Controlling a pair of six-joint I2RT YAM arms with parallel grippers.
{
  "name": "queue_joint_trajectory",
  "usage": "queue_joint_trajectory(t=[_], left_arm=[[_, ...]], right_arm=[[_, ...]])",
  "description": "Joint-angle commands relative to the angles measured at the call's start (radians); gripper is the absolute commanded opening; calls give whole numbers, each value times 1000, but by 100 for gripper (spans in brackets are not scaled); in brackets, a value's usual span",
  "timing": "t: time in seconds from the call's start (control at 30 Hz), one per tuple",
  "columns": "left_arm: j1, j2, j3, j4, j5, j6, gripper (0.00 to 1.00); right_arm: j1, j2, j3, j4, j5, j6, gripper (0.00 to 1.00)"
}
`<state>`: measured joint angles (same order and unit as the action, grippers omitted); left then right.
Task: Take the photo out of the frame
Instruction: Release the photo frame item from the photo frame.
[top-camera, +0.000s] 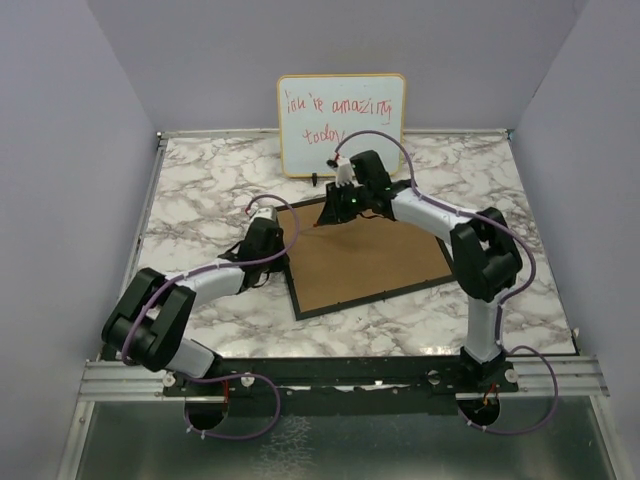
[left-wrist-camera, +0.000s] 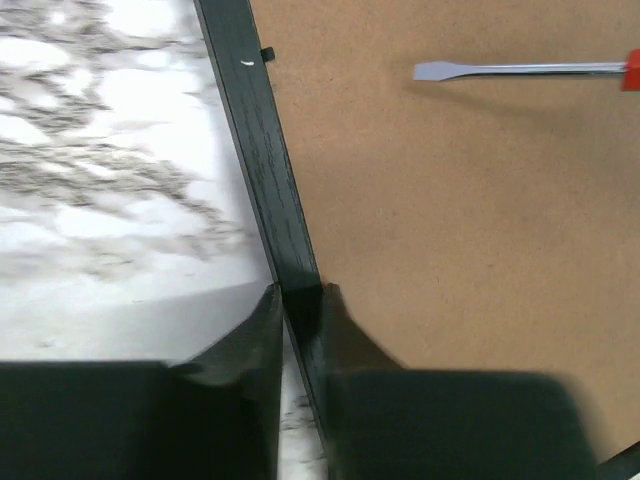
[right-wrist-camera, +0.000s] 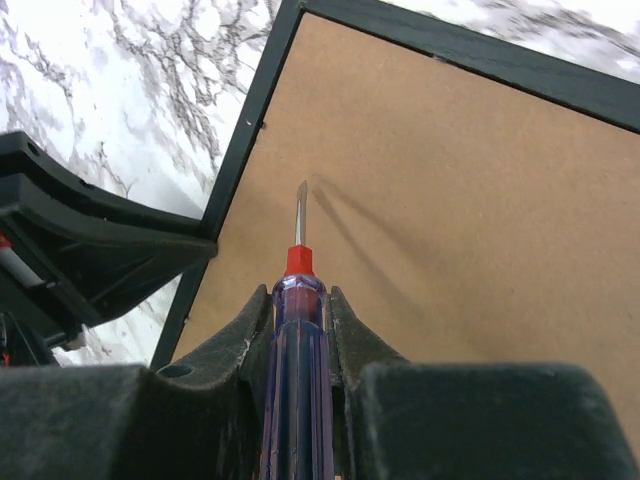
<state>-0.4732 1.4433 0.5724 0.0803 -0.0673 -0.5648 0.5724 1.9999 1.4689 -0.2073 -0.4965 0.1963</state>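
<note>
The frame (top-camera: 305, 302) lies face down on the marble table, its brown back panel (top-camera: 370, 262) facing up. The photo is hidden under that panel. My left gripper (top-camera: 285, 252) stands at the frame's left side. In the left wrist view its jaws (left-wrist-camera: 300, 296) are shut on the black rail (left-wrist-camera: 262, 150). My right gripper (top-camera: 331, 208) hovers over the far left corner, shut on a screwdriver (right-wrist-camera: 298, 340) with a translucent blue handle and red collar. The blade (right-wrist-camera: 301, 208) points at the panel near the left rail; the same blade (left-wrist-camera: 500, 70) shows in the left wrist view.
A wood-edged whiteboard (top-camera: 342, 122) with red handwriting leans against the back wall behind the frame. A small black tab (left-wrist-camera: 267, 53) sits on the rail's inner edge. Bare marble (top-camera: 200, 190) spreads round the frame. The left arm (right-wrist-camera: 95, 235) shows at the left of the right wrist view.
</note>
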Motion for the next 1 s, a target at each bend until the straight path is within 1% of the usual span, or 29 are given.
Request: queue_joint_trajectory(t=[0.0,0.1,0.17,0.37,0.57,0.67,0.8,0.87,0.97], left_arm=[[-152,112,-8,-255,-46,26,0],[-235,106,-13,-266,-63,-7,0],[-268,84,-32,-265,-62,-31,0],[-288,-42,-85,-271,-56,-83,0],[-288,-65,-103,-287,-80,-107,0],[-288,-81,-117,-299,-115,-130,0],[-286,-114,-147,-290,-143,-156,0],[-286,-123,-158,-284,-145,-164,0],[-286,-133,-173,-278,-143,-176,0]], right_arm=[[-46,-168,-125,24,68,32,1],[-88,-255,-218,18,65,37,1],[-108,-295,-260,11,59,31,1],[-121,-343,-332,18,-28,-16,1],[-121,-370,-444,170,-103,17,1],[-120,-376,-494,246,-139,55,1],[-119,-388,-556,327,-141,108,1],[-120,-380,-570,354,-152,123,1],[-120,-347,-590,440,-208,162,1]])
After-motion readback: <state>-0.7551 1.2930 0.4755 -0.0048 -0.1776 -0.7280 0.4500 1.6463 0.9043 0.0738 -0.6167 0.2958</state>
